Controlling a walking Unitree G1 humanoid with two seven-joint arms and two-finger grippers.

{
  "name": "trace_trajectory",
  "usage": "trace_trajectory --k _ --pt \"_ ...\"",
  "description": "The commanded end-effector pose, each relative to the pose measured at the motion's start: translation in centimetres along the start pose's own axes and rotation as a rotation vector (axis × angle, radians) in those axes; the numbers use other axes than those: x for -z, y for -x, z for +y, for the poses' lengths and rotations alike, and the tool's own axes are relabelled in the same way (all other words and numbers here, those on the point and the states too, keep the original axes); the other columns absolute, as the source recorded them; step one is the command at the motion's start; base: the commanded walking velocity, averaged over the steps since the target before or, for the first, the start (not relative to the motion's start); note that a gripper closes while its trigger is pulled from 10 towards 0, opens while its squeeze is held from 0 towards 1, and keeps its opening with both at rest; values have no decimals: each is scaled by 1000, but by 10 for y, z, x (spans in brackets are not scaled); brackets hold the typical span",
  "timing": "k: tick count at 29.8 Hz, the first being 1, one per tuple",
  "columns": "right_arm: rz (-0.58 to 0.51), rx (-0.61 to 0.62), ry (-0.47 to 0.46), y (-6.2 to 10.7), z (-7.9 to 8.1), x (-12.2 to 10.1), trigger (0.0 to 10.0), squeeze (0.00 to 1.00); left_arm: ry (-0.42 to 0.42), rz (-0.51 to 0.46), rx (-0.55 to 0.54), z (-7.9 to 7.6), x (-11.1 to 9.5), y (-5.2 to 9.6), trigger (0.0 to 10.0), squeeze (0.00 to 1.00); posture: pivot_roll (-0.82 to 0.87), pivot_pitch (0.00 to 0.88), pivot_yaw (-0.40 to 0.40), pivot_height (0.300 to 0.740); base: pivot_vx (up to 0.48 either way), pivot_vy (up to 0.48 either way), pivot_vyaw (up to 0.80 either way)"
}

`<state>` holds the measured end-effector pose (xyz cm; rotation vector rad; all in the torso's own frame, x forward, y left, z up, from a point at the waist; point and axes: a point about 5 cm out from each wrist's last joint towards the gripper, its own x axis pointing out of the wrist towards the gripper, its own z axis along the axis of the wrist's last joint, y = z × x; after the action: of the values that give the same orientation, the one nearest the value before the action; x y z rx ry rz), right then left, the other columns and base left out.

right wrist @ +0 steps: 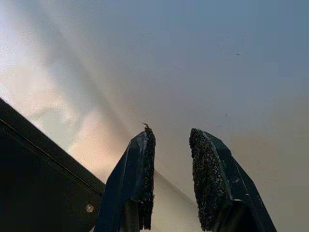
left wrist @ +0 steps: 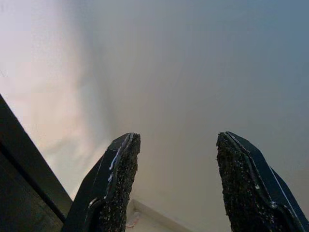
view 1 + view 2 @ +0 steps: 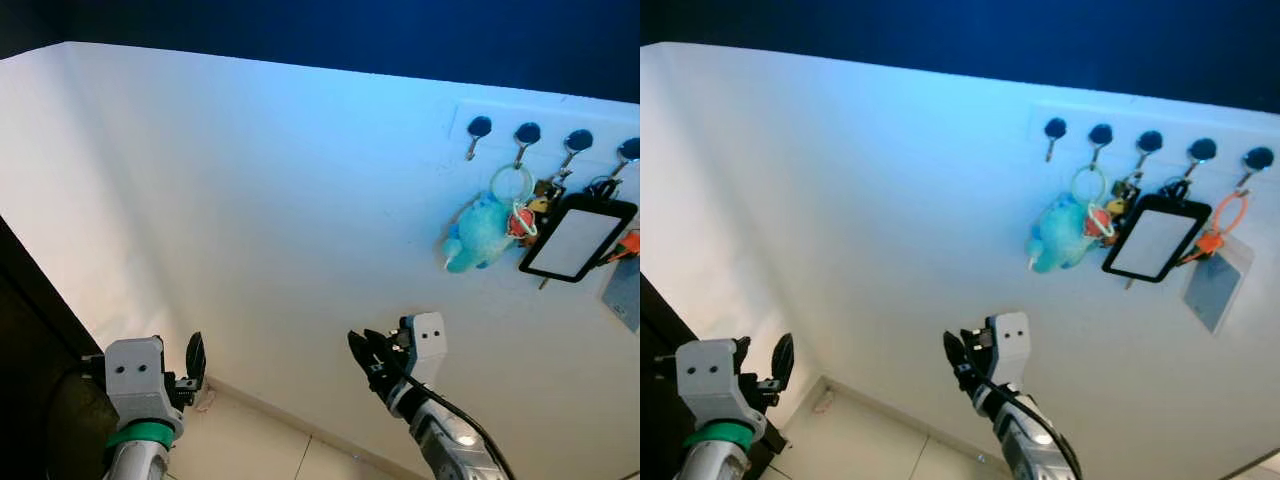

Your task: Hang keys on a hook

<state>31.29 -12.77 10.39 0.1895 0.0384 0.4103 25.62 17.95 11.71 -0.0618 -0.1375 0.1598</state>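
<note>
Left hand (image 3: 196,362) is held low near the wall's (image 3: 250,200) foot, fingers spread, nothing gripped. Right hand (image 3: 365,358) is raised toward the wall below the hook rail (image 3: 1150,140), fingers slightly parted, also nothing gripped. Keys (image 3: 535,200) with blue plush (image 3: 478,232) and black card holder (image 3: 578,238) are already hung on the rail's middle hooks, so the task is judged done. No legible writing is noted.

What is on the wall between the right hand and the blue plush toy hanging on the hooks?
Nothing: in the left eye view, only bare white wall separates the right hand from the blue plush toy above it.
</note>
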Motion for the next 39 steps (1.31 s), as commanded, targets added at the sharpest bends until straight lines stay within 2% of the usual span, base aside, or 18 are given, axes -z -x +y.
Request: trace_trajectory --k 1,5,6,8,10,16,28,30,35,36,39 --pt "26 0 -12 2 0 6 10000 0 -9 38 -19 4 8 4 10000 0 -188 65 117 740 0 0 0" --pt "36 -11 -2 2 -1 6 10000 0 -8 37 -23 3 9 4 10000 0 -181 59 97 740 0 0 0" --pt "51 -44 29 0 0 4 10000 0 -23 27 -45 3 7 5 10000 0 -160 48 56 740 0 0 0" --pt "51 -44 29 0 0 4 10000 0 -23 27 -45 3 7 5 10000 0 -160 48 56 740 0 0 0" --pt "55 -118 89 -7 5 -3 10000 0 -59 13 -70 5 3 9 10000 0 -129 35 4 740 0 0 0" --pt "41 -160 128 -20 6 -12 10000 0 -68 3 -117 12 -2 17 10000 0 -109 27 -22 740 0 0 0" --pt "12 -148 89 -19 10 -9 10000 0 -62 21 -124 4 1 12 10000 0 -82 22 -25 740 0 0 0" --pt "11 -157 59 -23 14 -8 10000 0 -79 2 -154 9 -7 13 10000 0 20 22 -77 740 0 0 0" --pt "8 -185 44 -29 20 -8 10000 0 -99 -13 -192 16 -15 18 10000 0 64 20 -101 740 0 0 0" --pt "-2 -232 41 -38 30 -11 10000 0 -120 -21 -246 25 -21 28 10000 0 133 26 -141 740 0 0 0" --pt "-5 -250 41 -42 34 -12 10000 0 -128 -23 -268 29 -23 32 10000 0 133 26 -141 740 0 0 0"
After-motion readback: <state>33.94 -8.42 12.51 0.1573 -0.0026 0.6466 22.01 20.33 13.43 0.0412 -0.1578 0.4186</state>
